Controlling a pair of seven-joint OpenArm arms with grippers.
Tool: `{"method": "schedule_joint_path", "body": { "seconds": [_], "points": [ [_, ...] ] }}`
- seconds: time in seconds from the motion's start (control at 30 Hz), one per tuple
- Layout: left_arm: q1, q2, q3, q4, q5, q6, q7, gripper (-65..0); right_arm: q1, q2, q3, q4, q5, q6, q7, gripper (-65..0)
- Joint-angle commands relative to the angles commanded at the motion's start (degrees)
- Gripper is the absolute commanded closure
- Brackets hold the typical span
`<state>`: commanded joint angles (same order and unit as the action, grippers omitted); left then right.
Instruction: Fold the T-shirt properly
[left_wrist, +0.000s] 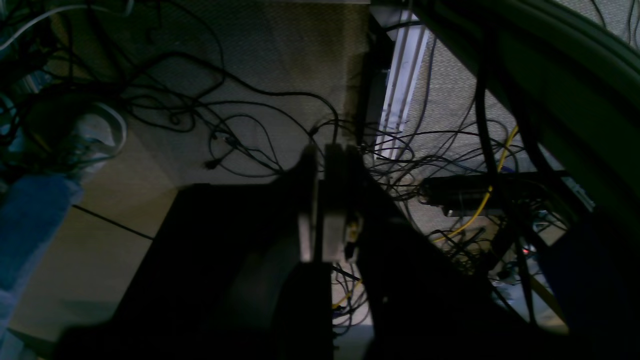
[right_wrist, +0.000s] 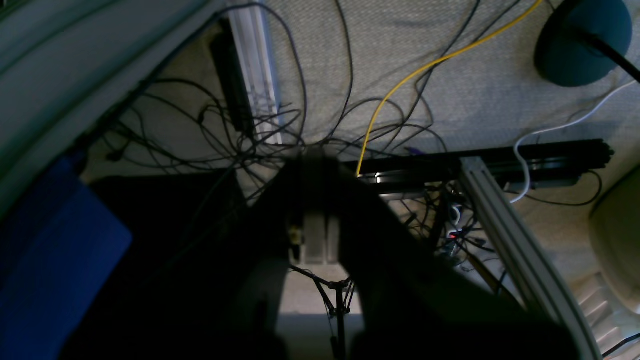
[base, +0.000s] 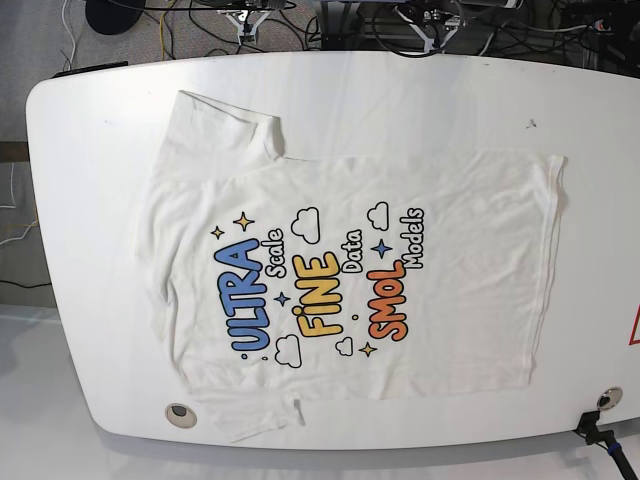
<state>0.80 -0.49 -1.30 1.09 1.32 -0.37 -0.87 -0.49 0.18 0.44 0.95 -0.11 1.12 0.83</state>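
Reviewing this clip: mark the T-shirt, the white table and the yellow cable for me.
T-shirt (base: 340, 280): base view, on the printed chest area.
White table (base: 400, 95): base view, bare top beyond the shirt.
Yellow cable (right_wrist: 400, 85): right wrist view, mid-run on the carpet.

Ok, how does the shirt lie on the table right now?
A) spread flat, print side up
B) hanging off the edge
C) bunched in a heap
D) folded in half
A: the T-shirt lies spread out on the white table, its ULTRA FINE SMOL print facing up and no fold made yet.
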Motion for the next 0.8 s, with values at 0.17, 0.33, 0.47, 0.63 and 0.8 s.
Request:
{"method": "schedule_joint_path", "body": {
  "seconds": [0.17, 0.33, 0.47, 0.63, 0.8],
  "points": [
    [0.27, -0.15, 0.15, -0.45, -0.06, -0.03, -0.91, -4.0, 0.01, 0.01, 0.1, 0.27, -0.14, -0.15, 0.17, 0.0],
    [2.44, -0.26, -0.17, -0.66, -0.16, -0.02, -6.67, 0.0, -0.58, 0.15, 0.09, 0.35, -0.27, -0.37, 1.49, 0.0],
    [5.51, -0.86, -0.47, -0.47, -1.2, -0.31, -15.27, 0.0, -1.67, 0.53, 0.42, 0.92, 0.2, -0.57, 1.7, 0.0],
    [8.71, -1.02, -0.6, -1.06, -1.62, -0.69, -19.8, 0.0, -3.33, 0.86, 0.35, 2.38, 0.31, -0.34, 1.9, 0.0],
    [11.1, -1.55, -0.69, 2.25, -2.51, -0.54, -17.13, 0.0, -7.94, 2.04, 0.12, 6.9, 1.27, -0.21, 2.06, 0.0]
  ]
}}
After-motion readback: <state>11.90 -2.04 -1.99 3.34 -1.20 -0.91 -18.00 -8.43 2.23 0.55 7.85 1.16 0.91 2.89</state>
